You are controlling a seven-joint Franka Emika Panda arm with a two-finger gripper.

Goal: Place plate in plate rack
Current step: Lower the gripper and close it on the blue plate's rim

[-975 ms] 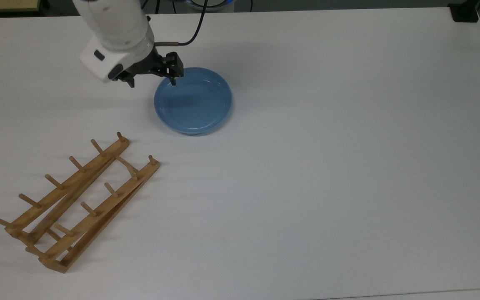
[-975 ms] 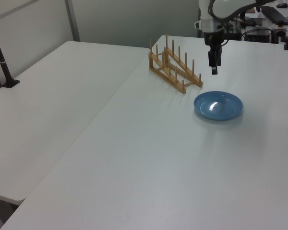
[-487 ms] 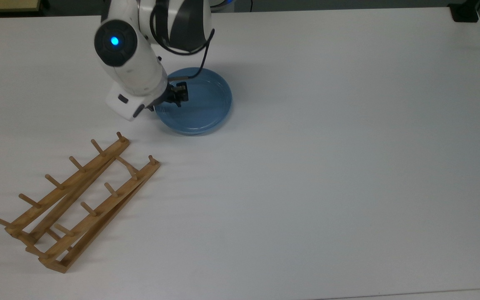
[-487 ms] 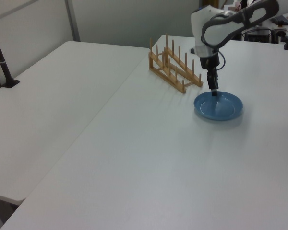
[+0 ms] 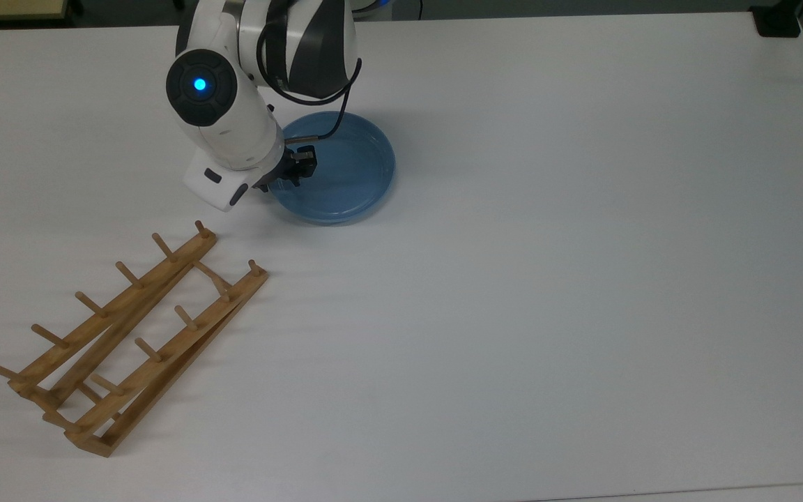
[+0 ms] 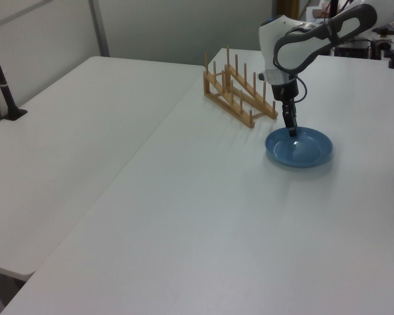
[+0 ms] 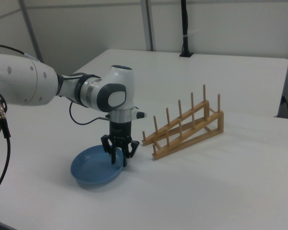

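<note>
The light-blue plate (image 5: 346, 167) (image 6: 305, 147) (image 7: 93, 167) lies on the white table (image 5: 583, 279), by the arm's base. My gripper (image 5: 290, 178) (image 6: 293, 131) (image 7: 118, 160) points straight down at the plate's rim, on the top view's left side of it. One finger is inside the rim and one outside, still closing on the rim. The arm's white wrist hides that edge of the plate in the top view. The wooden plate rack (image 5: 129, 335) (image 6: 240, 92) (image 7: 185, 132) stands apart, at the top view's lower left, with nothing between its pegs.
A black clamp (image 5: 778, 21) sits at the table's far corner on the top view's right. A second white table with a black post (image 6: 0, 72) adjoins on the left view's left. Cables hang from the arm near its base.
The arm came down from above the plate's far edge to its rim and the fingers began closing on it. The plate shifted slightly toward the top view's right.
</note>
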